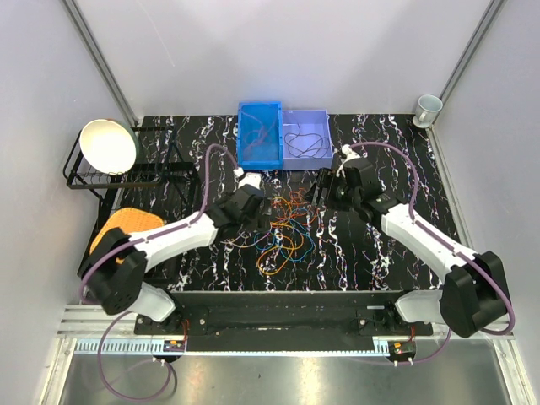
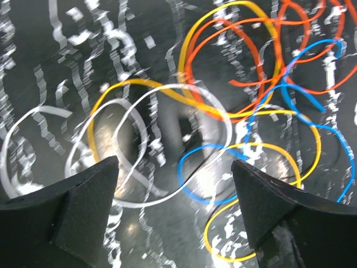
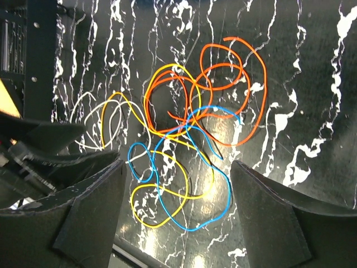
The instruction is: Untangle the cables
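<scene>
Pale grey walls (image 1: 34, 126) enclose a black, white-veined tabletop (image 1: 354, 253) with a wire rack (image 1: 72, 175) at left

Glossy tbl (image 1: 371, 253), smooth plastic cables (image 1: 283, 233).

Black tabletop (image 1: 380, 253) with white marble veining. Centre: loose tangle of thin wire cables (image 1: 283, 232), orange, yellow, blue and white, lying flat. Far edge: blue plastic bin (image 1: 274, 114) side by side with pale lavender plastic bin (image 1: 291, 120). Far left: black wire rack (image 1: 169, 169).

Laboratory robot cell: white walls (image 1: 34, 126) on aluminium posts (image 1: 98, 55) enclose a marbled desk (image 1: 371, 261) with two arms (image 1: 173, 239) bolted at its near edge.
</scene>
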Robot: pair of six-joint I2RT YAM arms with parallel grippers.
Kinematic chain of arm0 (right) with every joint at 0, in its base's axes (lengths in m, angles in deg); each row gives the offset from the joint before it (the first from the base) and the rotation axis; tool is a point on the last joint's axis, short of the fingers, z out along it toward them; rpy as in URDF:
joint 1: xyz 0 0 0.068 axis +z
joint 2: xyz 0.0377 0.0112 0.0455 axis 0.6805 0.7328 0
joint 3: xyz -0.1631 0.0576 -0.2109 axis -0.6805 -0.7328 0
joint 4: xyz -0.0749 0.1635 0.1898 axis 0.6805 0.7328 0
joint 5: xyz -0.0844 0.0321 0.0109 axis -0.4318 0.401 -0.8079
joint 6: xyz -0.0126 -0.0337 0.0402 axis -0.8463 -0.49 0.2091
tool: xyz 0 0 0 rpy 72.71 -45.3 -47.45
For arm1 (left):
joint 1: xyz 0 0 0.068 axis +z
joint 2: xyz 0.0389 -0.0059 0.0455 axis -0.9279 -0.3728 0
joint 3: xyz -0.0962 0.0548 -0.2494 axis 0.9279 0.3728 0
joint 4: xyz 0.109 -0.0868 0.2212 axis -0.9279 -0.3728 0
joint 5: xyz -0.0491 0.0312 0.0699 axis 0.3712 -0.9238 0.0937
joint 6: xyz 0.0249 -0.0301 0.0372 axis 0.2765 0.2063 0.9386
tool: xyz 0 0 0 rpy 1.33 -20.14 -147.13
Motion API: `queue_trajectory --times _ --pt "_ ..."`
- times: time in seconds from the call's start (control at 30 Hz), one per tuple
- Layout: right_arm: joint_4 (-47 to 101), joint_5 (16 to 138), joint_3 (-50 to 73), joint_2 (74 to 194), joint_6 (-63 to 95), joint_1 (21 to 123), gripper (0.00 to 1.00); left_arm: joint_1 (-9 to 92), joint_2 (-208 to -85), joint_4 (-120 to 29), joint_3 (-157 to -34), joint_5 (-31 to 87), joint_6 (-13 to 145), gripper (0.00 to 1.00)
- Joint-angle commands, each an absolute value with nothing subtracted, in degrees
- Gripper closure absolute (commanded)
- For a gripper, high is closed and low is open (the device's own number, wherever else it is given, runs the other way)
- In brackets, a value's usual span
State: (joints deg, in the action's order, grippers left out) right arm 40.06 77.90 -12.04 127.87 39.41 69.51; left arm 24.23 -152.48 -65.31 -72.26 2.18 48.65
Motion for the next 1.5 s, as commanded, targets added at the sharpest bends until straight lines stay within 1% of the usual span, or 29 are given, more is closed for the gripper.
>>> queue_trajectory --times 0.0,0.1,0.17,0.23,0.57,0.9,1.0,1.2,1.23,1.3,1.33,1.37,1.43,1.47 --pt "40.43 78.71 -13.25 125.02 39.67 70.13 0.19 23.46 -157.3 -60.16 -77.1 4.54 49.74 0.17" --pt "40.95 78.62 -13.78 124.32 39.41 70.13 0.19 22.94 -160.64 -59.54 -79.38 4.8 49.74 0.21" --pt "41.22 78.62 -14.21 123.79 39.06 70.13 0.19 22.59 -162.15 -59.02 -80.44 4.8 49.74 0.26" --pt "41.66 78.62 -14.48 123.44 38.8 70.12 0.19 22.32 -163.99 -58.23 -80.97 5.06 49.65 0.29" --pt "42.1 78.97 -15.1 123.44 38.18 70.13 0.18 21.62 -169.44 -56.73 -82.46 4.89 49.74 0.51" --pt "42.19 78.88 -15.36 124.67 37.92 70.13 0.18 21.27 -170.59 -56.38 -81.94 4.27 49.12 0.53" --pt "42.1 78.79 -15.27 125.02 37.74 70.13 0.18 21.09 -170.94 -55.77 -81.67 4.27 48.86 0.55" --pt "42.19 79.14 -15.18 125.29 37.74 70.13 0.18 20.91 -171.56 -55.67 -81.76 3.75 49.21 0.65" --pt "42.19 79.23 -15.18 125.2 37.83 70.04 0.19 20.91 -171.56 -55.68 -81.76 3.57 49.21 0.71" --pt "42.1 79.06 -15.27 125.2 37.92 70.13 0.19 20.83 -171.38 -55.68 -81.67 3.13 49.21 0.77" --pt "42.1 79.06 -15.36 125.2 37.83 70.13 0.19 20.91 -171.21 -55.76 -81.76 3.04 49.47 0.83" --pt "42.19 79.06 -15.36 125.11 37.92 70.13 0.18 20.91 -171.12 -55.85 -81.76 2.96 49.56 0.93" --pt "42.19 79.15 -15.36 125.11 37.92 70.13 0.18 20.83 -170.94 -56.11 -81.94 2.52 49.74 1.0" --pt "42.19 79.15 -15.45 125.02 38.0 70.13 0.18 20.83 -170.86 -56.64 -82.29 2.43 49.83 1.0"
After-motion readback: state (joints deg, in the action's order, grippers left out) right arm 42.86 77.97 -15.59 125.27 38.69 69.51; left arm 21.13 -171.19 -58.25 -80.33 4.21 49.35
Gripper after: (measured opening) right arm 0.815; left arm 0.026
